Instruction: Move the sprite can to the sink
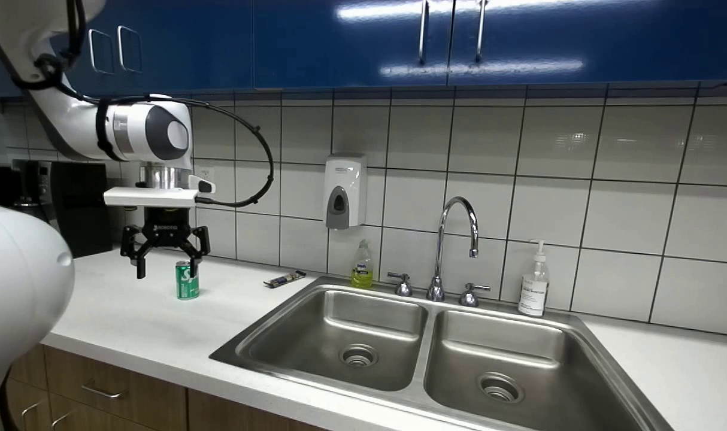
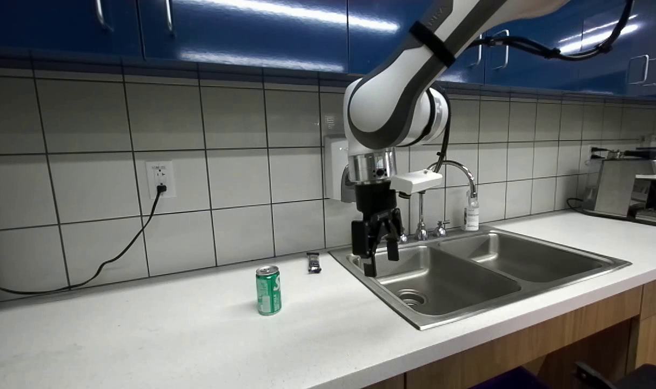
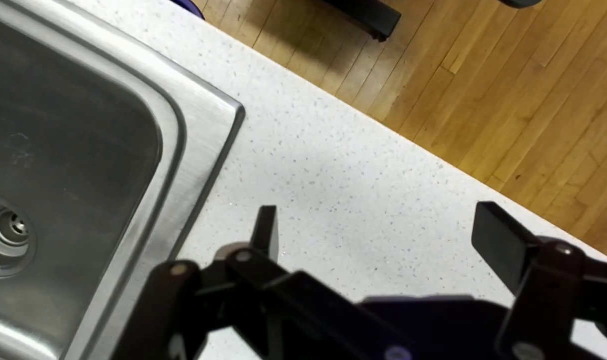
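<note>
The arm (image 1: 79,123) is white and grey, its cable (image 1: 271,164) and tool (image 1: 167,267) black.

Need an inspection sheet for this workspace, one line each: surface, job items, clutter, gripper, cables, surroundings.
Surface: white speckled counter, with the sink set into it.
Job items: sprite can upright on the counter, outside the sink.
Clutter: wrapped packet on the counter near the tiled wall; bottle of yellow-green liquid and pump bottle along the sink's back edge.
Gripper: open, nothing seen in its grasp, above the counter, apart from the sprite can.
Cables: arm cable loops outward; black cord plugged into a wall outlet, its far end out of frame.
Surroundings: blue cabinets overhead, tiled wall behind, dark appliance on the counter.
</note>
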Tool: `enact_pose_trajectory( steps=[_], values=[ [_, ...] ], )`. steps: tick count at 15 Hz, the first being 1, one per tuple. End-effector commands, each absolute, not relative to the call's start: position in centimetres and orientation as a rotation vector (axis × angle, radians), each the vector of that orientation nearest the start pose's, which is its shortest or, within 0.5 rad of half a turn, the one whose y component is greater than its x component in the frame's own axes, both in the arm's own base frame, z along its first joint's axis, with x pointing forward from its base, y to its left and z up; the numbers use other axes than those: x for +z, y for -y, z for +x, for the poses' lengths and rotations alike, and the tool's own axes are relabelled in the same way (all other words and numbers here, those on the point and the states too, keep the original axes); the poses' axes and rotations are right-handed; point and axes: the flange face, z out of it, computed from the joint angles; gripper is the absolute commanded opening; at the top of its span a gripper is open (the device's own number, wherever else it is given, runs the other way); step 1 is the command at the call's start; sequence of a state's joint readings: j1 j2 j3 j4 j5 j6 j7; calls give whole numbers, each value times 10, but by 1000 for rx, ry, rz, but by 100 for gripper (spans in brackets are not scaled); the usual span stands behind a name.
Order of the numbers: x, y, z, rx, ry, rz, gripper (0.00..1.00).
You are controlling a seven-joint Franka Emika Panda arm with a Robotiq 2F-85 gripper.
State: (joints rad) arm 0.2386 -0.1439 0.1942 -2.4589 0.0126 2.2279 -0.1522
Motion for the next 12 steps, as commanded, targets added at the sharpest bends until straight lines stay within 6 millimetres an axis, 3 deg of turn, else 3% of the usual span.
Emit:
enact_pose_trajectory(
  steps=[1,12],
  values=[
    [337,-220,429,115,939,-3040,100],
    [321,-293,492,49,1049,-3019,100]
  ],
)
